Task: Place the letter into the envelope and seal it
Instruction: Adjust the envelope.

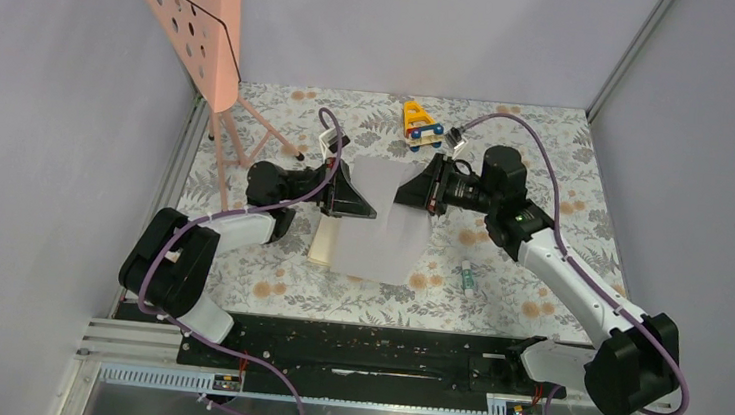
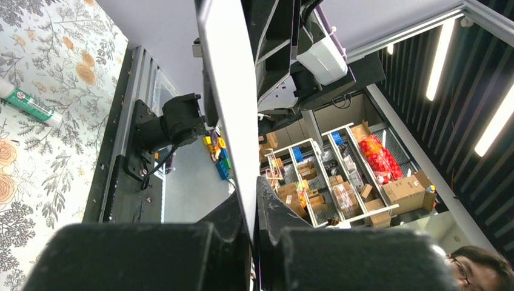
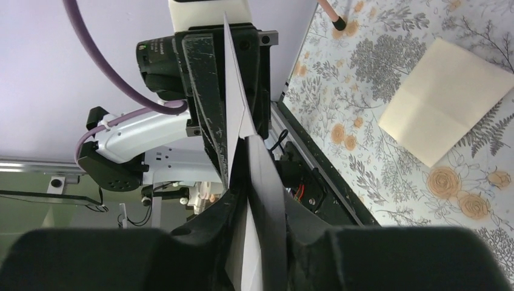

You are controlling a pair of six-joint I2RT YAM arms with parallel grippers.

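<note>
The envelope (image 1: 382, 224) is hanging above the middle of the tabletop (image 1: 548, 163). The left gripper (image 1: 352, 198) and the right gripper (image 1: 419, 194) have their fingertips close together near its middle. The envelope is partly hiding a tan sheet (image 1: 321, 246) lying beneath, and a small white tube (image 1: 468, 277) is lying nearer the right edge.

Plain grey-lilac envelope (image 1: 382, 224) aloft and tilted, partly over the flat, creased tan letter (image 1: 323, 246).

Even diffuse light from above, faint soft shadows on the worktop (image 1: 548, 163), top view sharp, left tool (image 2: 254, 209) and right tool (image 3: 250, 185) dark and blurred in the wrist foregrounds, ceiling strip lights (image 2: 440, 57) glaring white in left wrist view.
</note>
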